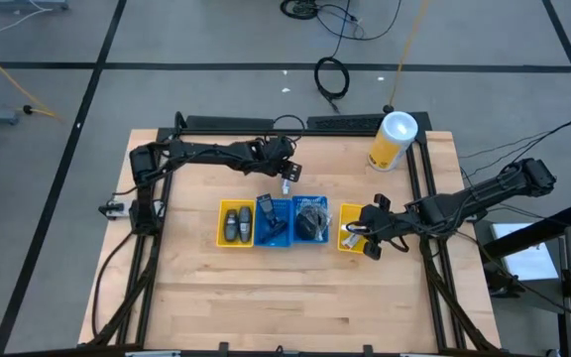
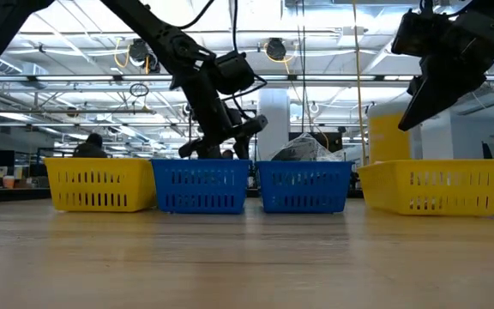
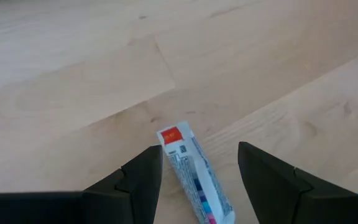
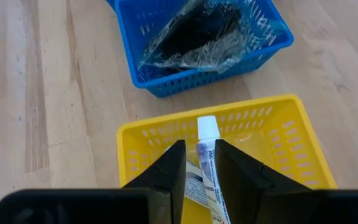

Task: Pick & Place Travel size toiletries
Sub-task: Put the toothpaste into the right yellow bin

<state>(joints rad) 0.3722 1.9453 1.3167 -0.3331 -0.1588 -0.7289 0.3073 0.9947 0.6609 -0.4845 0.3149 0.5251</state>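
Toothpaste tube (image 3: 191, 176) flat on table (image 3: 73, 74), between open left end effector (image 3: 197, 177) fingers

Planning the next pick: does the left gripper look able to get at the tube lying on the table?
Probably yes. The left gripper is open right over the tube, which lies alone on bare wood between the fingers, nothing blocking.

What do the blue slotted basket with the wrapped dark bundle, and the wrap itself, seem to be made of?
Blue slotted basket: likely moulded plastic, judging by its uniform colour and regular slots. Crinkled clear wrap around the dark bundle: apparently thin glossy film, as it shows creases and bright glints.
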